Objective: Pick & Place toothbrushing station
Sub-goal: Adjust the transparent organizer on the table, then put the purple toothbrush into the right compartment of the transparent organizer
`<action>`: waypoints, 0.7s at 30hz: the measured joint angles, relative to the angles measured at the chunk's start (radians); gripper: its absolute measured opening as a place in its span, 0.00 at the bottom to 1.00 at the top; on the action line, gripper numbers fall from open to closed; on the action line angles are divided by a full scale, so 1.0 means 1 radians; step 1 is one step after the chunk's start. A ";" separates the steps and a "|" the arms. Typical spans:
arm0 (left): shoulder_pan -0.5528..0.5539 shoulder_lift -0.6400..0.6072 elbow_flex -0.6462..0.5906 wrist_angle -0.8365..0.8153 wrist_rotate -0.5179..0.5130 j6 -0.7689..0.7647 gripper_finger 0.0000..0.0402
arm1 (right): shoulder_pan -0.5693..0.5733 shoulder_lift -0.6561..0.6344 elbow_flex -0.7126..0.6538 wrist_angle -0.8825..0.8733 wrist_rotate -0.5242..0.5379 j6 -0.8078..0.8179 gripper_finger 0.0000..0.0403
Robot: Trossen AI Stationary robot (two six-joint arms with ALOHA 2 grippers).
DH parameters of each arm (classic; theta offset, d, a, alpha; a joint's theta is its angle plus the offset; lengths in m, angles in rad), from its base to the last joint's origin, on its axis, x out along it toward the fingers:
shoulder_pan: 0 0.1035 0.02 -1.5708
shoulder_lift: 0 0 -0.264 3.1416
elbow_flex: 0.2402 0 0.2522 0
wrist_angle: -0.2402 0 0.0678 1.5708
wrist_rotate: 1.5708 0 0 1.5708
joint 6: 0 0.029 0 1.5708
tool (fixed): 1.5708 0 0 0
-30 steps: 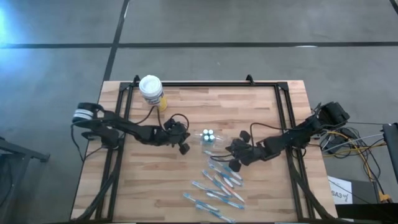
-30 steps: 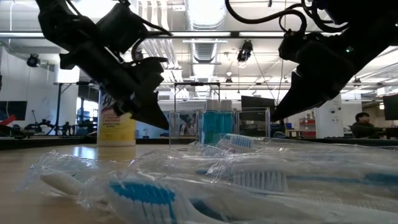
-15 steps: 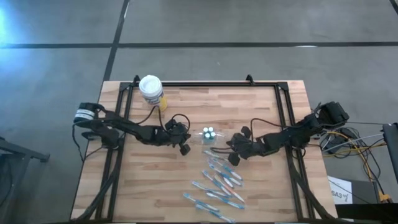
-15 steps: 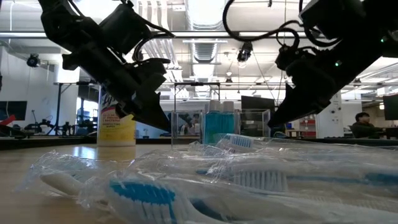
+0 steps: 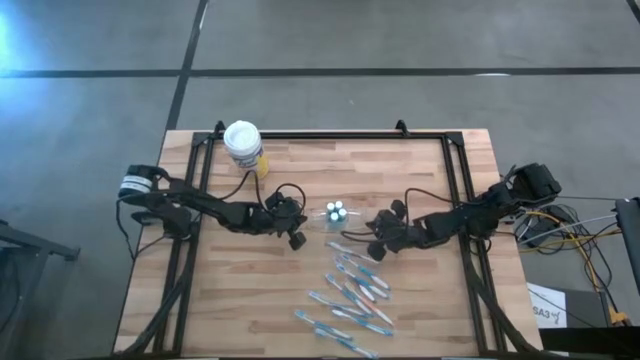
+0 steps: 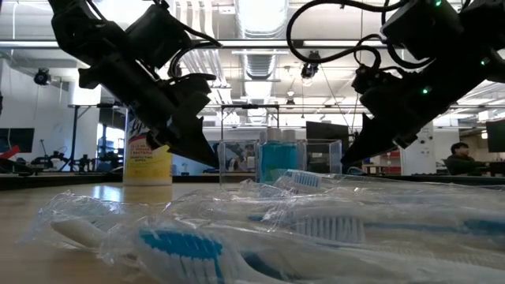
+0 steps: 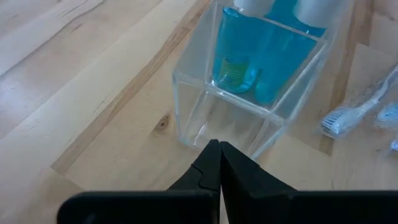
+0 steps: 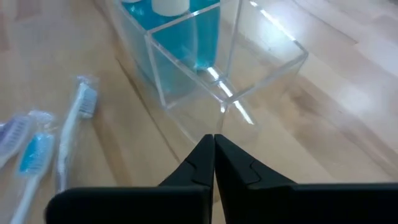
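- L tool (image 5: 296, 238) clenched, holds nothing, just beside clear box (image 5: 336, 219) w/ blue tubes (image 7: 236, 59), mid tabletop (image 5: 400, 170).
- R tool (image 5: 377, 247) clenched, empty, at box's other side.
- Brushes (image 5: 350, 295) lie between box & near edge, close to R tool.

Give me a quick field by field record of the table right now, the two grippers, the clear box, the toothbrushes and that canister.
left gripper: shut, empty, just left of the clear box
right gripper: shut, empty, just right of the box
clear box: mid-table, one compartment holds blue white-capped bottles, another is empty
toothbrushes: wrapped, blue and white, scattered on the table near the front
canister: yellow, white lid, upright at the back left
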 joint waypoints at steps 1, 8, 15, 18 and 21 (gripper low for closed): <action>0.000 0.000 0.000 0.000 0.000 0.000 0.01 | -0.001 0.000 0.000 0.000 -0.001 0.000 0.02; -0.005 -0.070 0.000 -0.115 0.000 0.009 0.02 | 0.028 -0.003 0.002 -0.005 -0.008 -0.028 0.02; -0.064 -0.241 -0.013 -0.217 0.005 0.134 0.02 | 0.050 -0.017 0.039 -0.034 -0.008 -0.060 0.02; -0.115 -0.355 -0.054 -0.163 0.057 0.236 0.03 | 0.077 -0.033 0.051 -0.036 -0.007 -0.106 0.02; -0.166 -0.492 -0.128 -0.074 0.114 0.292 0.02 | 0.124 -0.055 0.053 0.046 -0.007 -0.189 0.02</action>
